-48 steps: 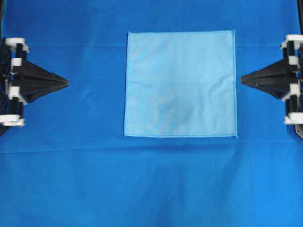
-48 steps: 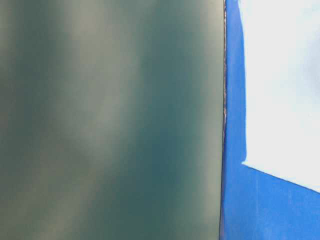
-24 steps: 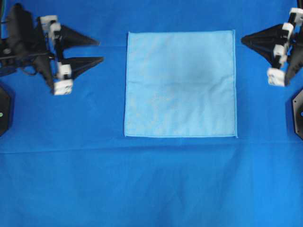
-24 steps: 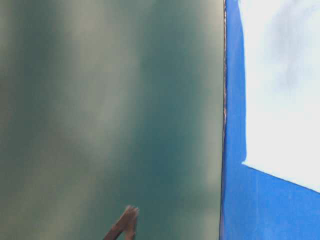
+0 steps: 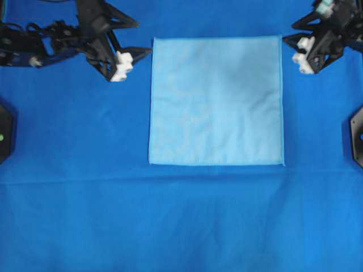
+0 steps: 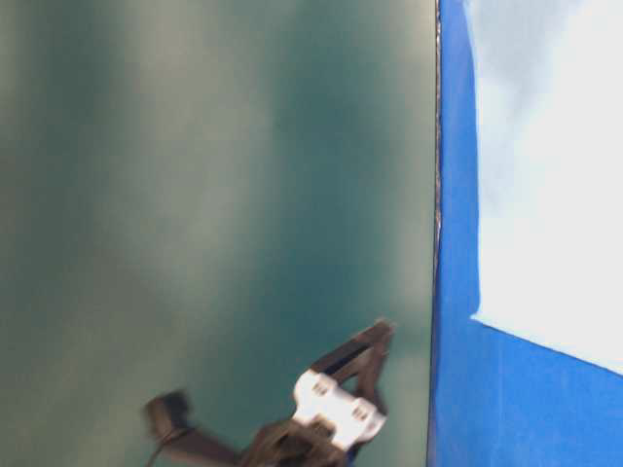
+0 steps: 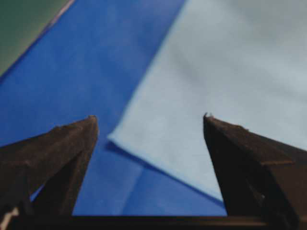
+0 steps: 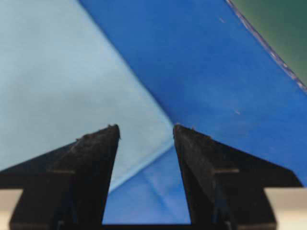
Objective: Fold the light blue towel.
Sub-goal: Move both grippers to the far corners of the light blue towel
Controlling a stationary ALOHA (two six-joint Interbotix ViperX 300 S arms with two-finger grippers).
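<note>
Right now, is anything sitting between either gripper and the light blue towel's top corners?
Nothing visible. The light blue towel lies flat on the table cloth, and both the left gripper and right gripper face its corners with open jaws across bare cloth.

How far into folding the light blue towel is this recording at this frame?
Nothing is folded yet: the light blue towel lies flat and square on the table cloth. In hand is the approach: the left end effector is open beside the towel's top-left corner, the right end effector open beside the top-right corner, neither gripping fabric. Still left: grasping both corners, carrying that edge over, and releasing.
</note>
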